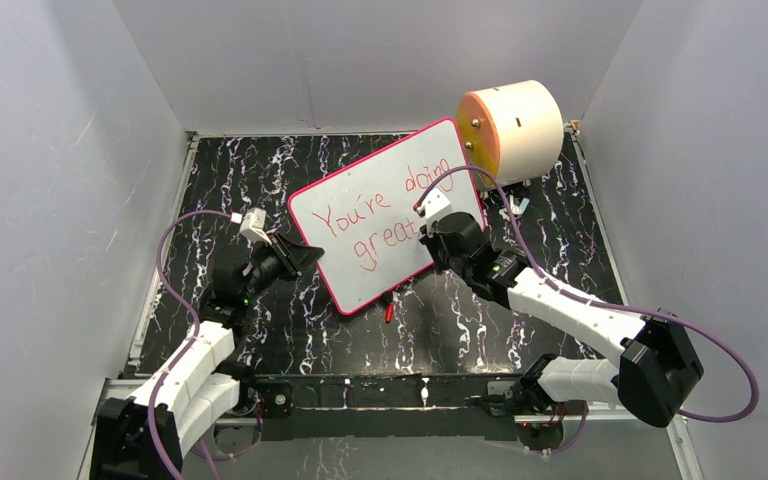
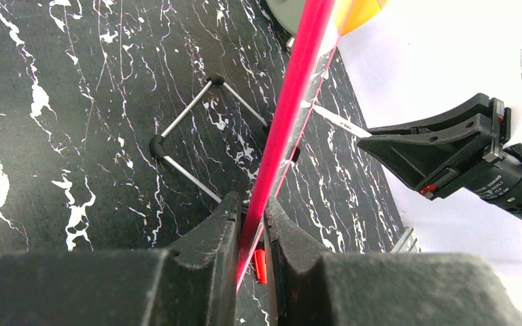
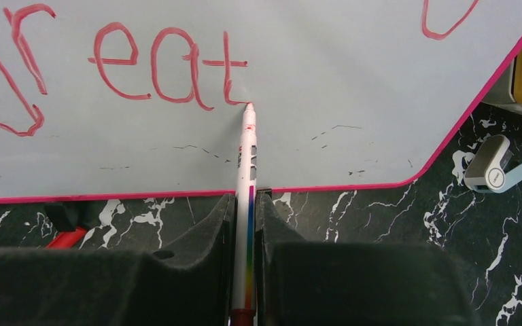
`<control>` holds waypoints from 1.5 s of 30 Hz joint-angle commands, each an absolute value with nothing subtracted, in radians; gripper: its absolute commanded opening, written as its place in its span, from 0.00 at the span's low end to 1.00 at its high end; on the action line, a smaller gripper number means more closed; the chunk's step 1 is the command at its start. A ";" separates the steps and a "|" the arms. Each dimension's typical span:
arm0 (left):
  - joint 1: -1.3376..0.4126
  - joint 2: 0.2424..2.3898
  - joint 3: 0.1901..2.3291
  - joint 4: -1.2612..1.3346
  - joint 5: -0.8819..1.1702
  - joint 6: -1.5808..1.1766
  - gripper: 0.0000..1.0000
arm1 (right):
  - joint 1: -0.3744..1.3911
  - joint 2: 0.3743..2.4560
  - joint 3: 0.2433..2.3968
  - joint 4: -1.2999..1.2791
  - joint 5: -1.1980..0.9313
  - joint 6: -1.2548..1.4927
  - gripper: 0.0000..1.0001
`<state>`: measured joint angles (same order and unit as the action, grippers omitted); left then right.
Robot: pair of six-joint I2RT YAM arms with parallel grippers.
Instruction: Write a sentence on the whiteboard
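Note:
The whiteboard (image 1: 390, 215) stands tilted on the black marbled table, white face with a pink-red frame. The sentence (image 1: 375, 215) reads "You're doing great" in red, in two lines. My left gripper (image 1: 305, 255) is shut on the board's left edge; its frame (image 2: 282, 129) runs between the jaws. My right gripper (image 1: 428, 232) is shut on a white marker (image 3: 247, 176) whose red tip touches the foot of the "t" in "great" (image 3: 166, 68). The marker's red cap (image 1: 389, 311) lies on the table below the board.
A cream cylinder with an orange face (image 1: 512, 125) stands at the back right behind the board. A small white-and-grey object (image 3: 495, 170) lies to the board's right. A wire stand (image 2: 190, 129) props the board from behind. Grey walls close in on three sides.

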<state>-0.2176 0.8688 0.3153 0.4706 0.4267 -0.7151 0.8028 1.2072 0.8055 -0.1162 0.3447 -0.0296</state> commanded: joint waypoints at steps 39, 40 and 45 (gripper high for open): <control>-0.213 0.859 0.381 0.313 0.334 -0.716 0.19 | 0.732 1.115 0.774 -0.071 0.296 0.015 0.00; -0.213 0.859 0.379 0.313 0.333 -0.715 0.19 | 0.732 1.119 0.773 -0.066 0.296 0.015 0.00; -0.213 0.863 0.376 0.318 0.333 -0.714 0.17 | 0.730 1.145 0.769 -0.032 0.301 0.012 0.00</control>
